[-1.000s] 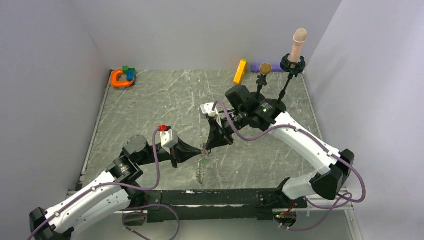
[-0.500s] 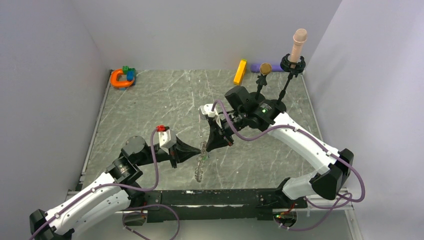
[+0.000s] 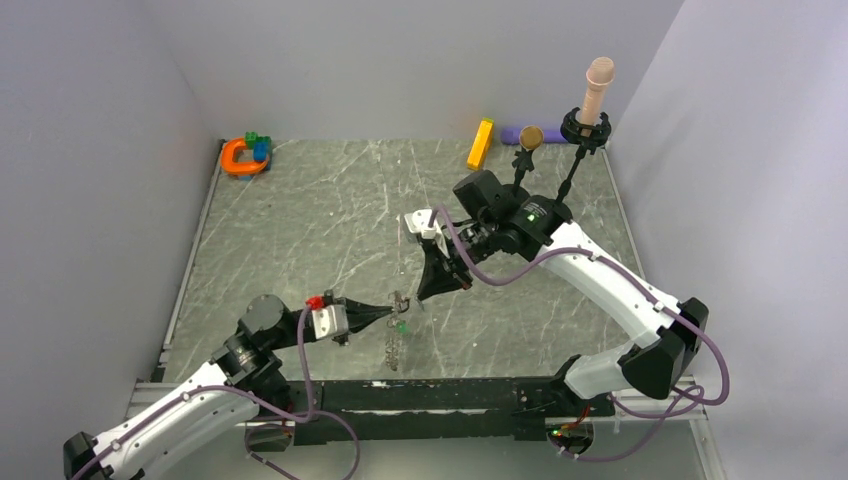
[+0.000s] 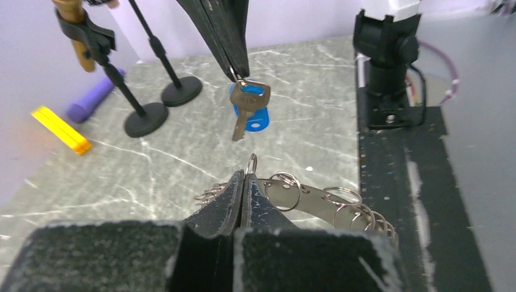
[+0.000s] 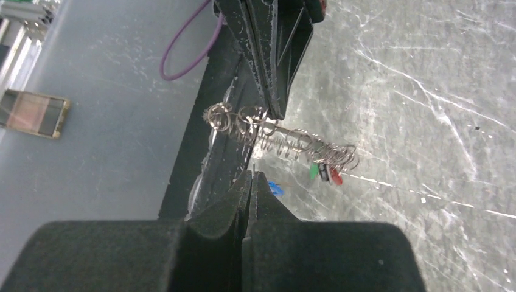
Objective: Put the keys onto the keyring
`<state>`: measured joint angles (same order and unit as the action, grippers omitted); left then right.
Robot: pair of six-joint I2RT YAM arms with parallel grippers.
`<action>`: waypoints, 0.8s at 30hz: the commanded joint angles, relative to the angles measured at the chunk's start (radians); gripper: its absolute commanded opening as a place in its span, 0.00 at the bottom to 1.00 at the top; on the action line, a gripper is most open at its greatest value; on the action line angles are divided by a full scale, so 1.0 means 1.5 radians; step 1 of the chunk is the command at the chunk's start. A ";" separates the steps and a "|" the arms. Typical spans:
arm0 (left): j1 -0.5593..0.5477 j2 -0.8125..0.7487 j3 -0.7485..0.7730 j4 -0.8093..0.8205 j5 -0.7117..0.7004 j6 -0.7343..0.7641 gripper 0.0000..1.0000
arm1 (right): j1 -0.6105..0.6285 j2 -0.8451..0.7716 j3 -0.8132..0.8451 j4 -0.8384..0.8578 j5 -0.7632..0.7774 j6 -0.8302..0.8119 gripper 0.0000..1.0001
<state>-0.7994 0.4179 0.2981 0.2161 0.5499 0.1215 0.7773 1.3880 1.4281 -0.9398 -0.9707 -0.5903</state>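
Holding keyring (image 4: 316, 198) and blue-headed key (image 4: 248, 107) just apart.
Left pincer (image 4: 242, 182) pinches the keyring's edge; right pincer (image 4: 237, 68) pinches the key, which dangles below its tips.

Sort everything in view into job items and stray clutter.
Job:
large silvery metal keyring, pinched by the left gripper
blue-headed key, hanging from the right gripper
green-headed key
red-headed key

Lying about:
yellow bar
purple cylinder
orange horseshoe toy
two black stands
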 commanded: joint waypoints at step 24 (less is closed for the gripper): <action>-0.062 0.113 0.137 -0.043 -0.215 0.322 0.00 | 0.088 -0.091 -0.115 0.255 0.286 -0.213 0.00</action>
<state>-0.8867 0.5930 0.4568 0.0784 0.2638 0.6426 0.8703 1.3014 1.2919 -0.7082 -0.6525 -0.9131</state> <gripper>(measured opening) 0.010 0.011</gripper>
